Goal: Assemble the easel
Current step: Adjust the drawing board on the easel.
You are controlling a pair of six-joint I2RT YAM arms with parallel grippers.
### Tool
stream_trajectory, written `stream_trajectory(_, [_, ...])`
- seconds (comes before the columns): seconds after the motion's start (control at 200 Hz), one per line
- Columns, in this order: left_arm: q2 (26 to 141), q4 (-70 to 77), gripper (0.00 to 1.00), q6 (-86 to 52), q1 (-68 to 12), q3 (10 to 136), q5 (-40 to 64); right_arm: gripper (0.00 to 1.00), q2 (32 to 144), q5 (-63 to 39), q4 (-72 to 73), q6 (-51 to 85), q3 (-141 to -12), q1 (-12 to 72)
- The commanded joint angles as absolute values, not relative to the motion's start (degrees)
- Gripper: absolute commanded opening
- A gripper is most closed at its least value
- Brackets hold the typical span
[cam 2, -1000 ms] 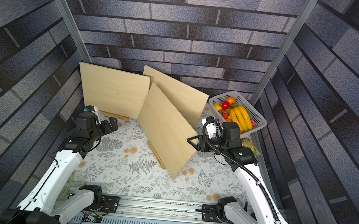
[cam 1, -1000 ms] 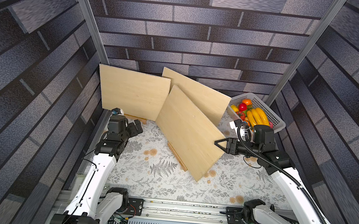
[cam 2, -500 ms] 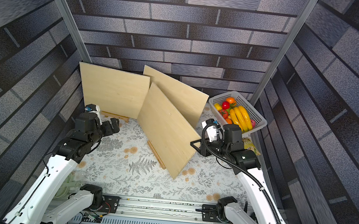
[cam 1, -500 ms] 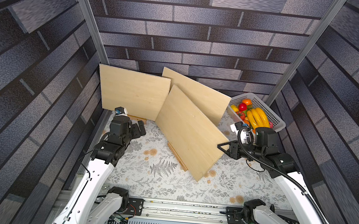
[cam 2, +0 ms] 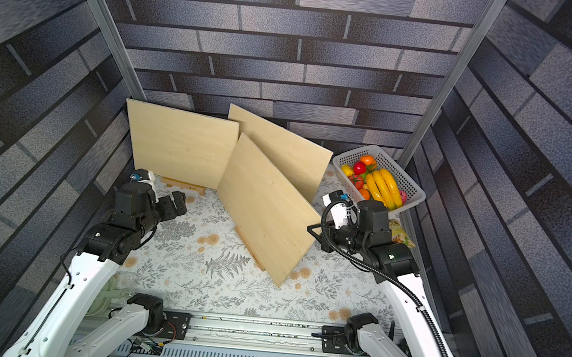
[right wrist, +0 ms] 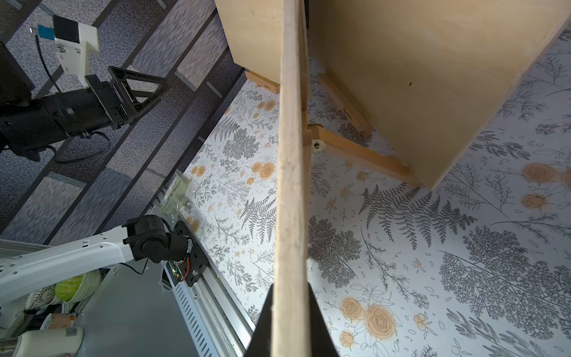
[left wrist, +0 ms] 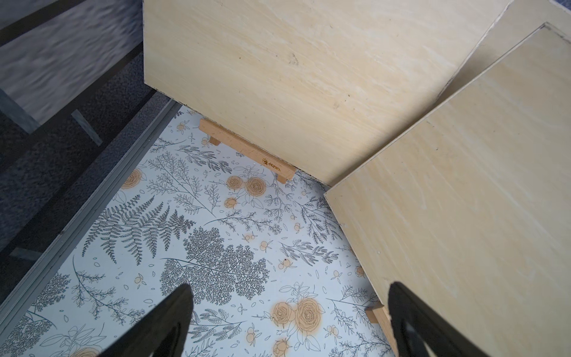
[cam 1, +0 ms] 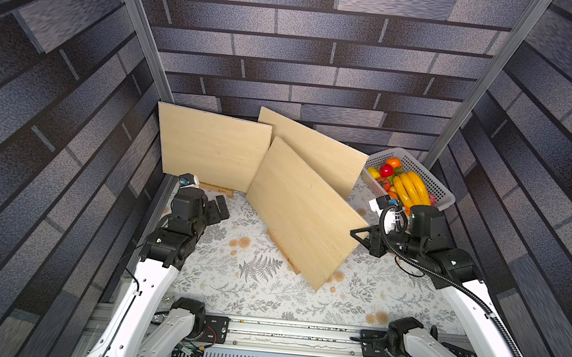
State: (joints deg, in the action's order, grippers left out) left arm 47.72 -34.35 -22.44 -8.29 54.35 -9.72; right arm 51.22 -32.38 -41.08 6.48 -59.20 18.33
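Three pale wooden boards stand tilted at the back of the table. The front board (cam 1: pixel 302 216) (cam 2: pixel 267 213) rests on a small wooden easel (cam 1: pixel 282 252) whose ledge shows under its lower edge. My right gripper (cam 1: pixel 361 234) (cam 2: pixel 313 230) (right wrist: pixel 290 287) is shut on this board's right edge (right wrist: pixel 290 154), one finger on each face. The left board (left wrist: pixel 309 77) sits on a second easel ledge (left wrist: pixel 247 148). My left gripper (cam 1: pixel 219 207) (left wrist: pixel 289 290) hangs open above the floral cloth, in front of the left board, holding nothing.
A white basket (cam 1: pixel 431 181) of bananas and other fruit stands at the back right, just behind my right arm. The third board (cam 1: pixel 318 157) leans behind the front one. A snack packet (cam 2: pixel 401 233) lies by the right wall. Brick-pattern walls close in on three sides.
My right gripper has closed onto the front board's right edge. My left arm has drawn back and up a little, its gripper still open.
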Motion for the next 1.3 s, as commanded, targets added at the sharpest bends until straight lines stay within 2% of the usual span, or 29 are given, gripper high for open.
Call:
stream_trajectory(0.0, [48.22, -35.24, 1.00, -21.62, -8.77, 55.83, -10.37, 0.00, 50.80, -30.80, -43.56, 6.48, -59.12, 18.14])
stream_trajectory(0.752, [52.07, -33.75, 1.00, -21.80, -10.97, 57.65, -11.77, 0.00, 45.06, -24.81, -53.40, -5.76, -56.05, 18.09])
stream_trajectory(1.062, [52.48, -32.78, 1.00, -21.89, -11.42, 56.88, -11.29, 0.00, 46.13, -32.01, -53.60, -7.73, -56.43, 18.19])
stream_trajectory(1.293, [51.28, -33.64, 1.00, -21.54, -11.21, 56.32, -11.70, 0.00, 46.54, -30.29, -56.26, -8.19, -58.17, 18.19])
